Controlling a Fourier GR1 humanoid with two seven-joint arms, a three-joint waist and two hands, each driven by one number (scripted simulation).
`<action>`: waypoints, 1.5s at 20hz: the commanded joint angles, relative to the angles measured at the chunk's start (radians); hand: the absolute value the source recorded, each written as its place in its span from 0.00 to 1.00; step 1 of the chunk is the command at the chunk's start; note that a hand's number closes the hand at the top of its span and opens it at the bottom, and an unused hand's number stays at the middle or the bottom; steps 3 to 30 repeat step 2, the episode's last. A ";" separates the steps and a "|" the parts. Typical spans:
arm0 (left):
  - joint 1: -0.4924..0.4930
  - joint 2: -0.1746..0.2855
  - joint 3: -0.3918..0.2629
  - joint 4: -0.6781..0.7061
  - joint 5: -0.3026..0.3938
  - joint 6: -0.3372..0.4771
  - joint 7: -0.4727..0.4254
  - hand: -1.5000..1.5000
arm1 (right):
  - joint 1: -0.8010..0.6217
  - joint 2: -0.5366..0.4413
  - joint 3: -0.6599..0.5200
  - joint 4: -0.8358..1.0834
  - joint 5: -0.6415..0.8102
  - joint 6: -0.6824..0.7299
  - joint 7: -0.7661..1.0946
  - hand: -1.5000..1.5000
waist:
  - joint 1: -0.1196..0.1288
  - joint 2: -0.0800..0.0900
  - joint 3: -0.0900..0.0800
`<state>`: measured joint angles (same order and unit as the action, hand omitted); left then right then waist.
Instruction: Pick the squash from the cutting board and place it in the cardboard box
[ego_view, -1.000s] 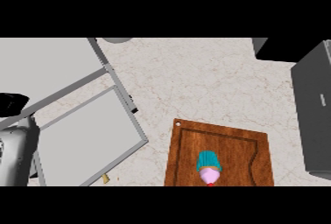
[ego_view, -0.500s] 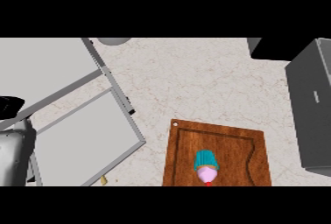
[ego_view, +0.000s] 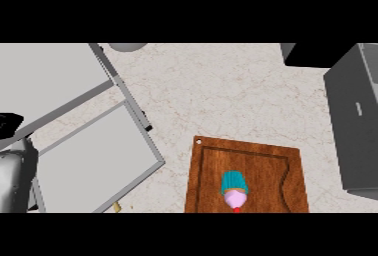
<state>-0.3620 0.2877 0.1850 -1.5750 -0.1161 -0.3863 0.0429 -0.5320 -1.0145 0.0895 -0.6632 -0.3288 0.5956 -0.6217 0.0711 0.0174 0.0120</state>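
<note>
— Where is the squash being kept?
— It is being carried by the wooden cutting board, low on its middle. It is lying well apart from the left hand, with grey panels lying between them.
— Is anything being held by that hand?
— That cannot be told (only a black shape is being shown at the left edge, above the grey forearm).
— How is the squash looking?
— A teal upper part is being shown, with a pale pink lower end and a red tip.
</note>
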 joint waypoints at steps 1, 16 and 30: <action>0.037 -0.084 -0.073 0.016 -0.024 0.018 -0.057 0.50 | -0.077 0.030 -0.062 0.150 -0.115 0.187 0.040 0.00 | 0.004 0.017 -0.007; 0.044 -0.094 -0.072 0.008 -0.010 0.012 -0.041 0.50 | -0.101 0.005 -0.076 0.173 -0.127 0.208 0.063 0.00 | 0.010 0.015 -0.006; 0.044 -0.094 -0.072 0.008 -0.010 0.012 -0.041 0.50 | -0.101 0.005 -0.076 0.173 -0.127 0.208 0.063 0.00 | 0.010 0.015 -0.006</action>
